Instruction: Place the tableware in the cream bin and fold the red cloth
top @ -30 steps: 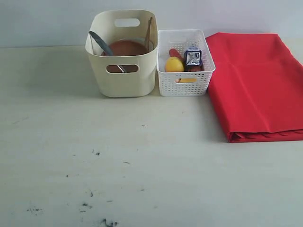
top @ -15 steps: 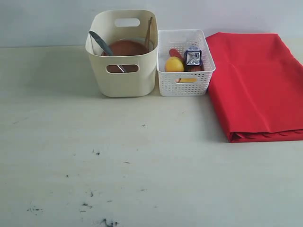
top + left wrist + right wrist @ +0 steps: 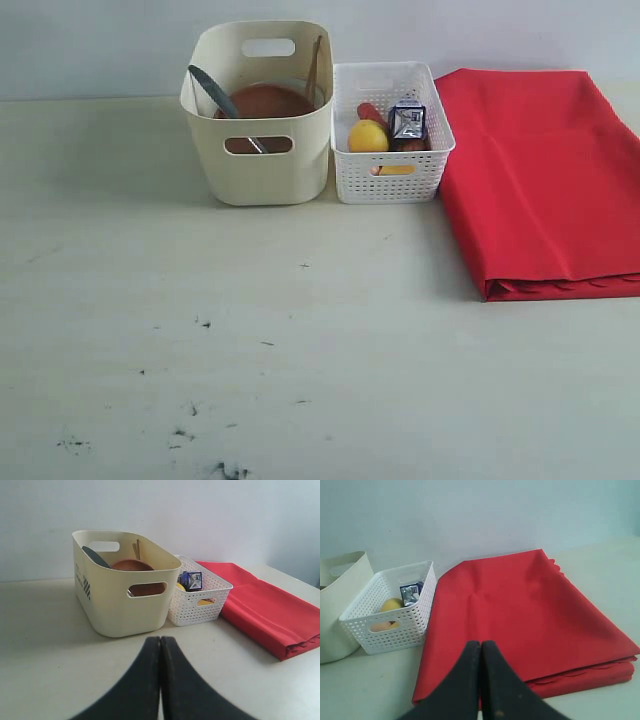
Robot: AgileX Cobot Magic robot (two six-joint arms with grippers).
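The left gripper (image 3: 160,639) and the right gripper (image 3: 480,643) are both squeezed tight, with nothing in them. Farther back on the table (image 3: 300,350), in the upper middle of the exterior view, the cream bin (image 3: 260,175) holds the plate (image 3: 268,102) and chopsticks (image 3: 315,65). The folded red cloth (image 3: 545,180) lies flat at the upper right.

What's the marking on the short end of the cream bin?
A black printed mark, partly slanted stripes, on the cream bin; it shows best in the left wrist view.
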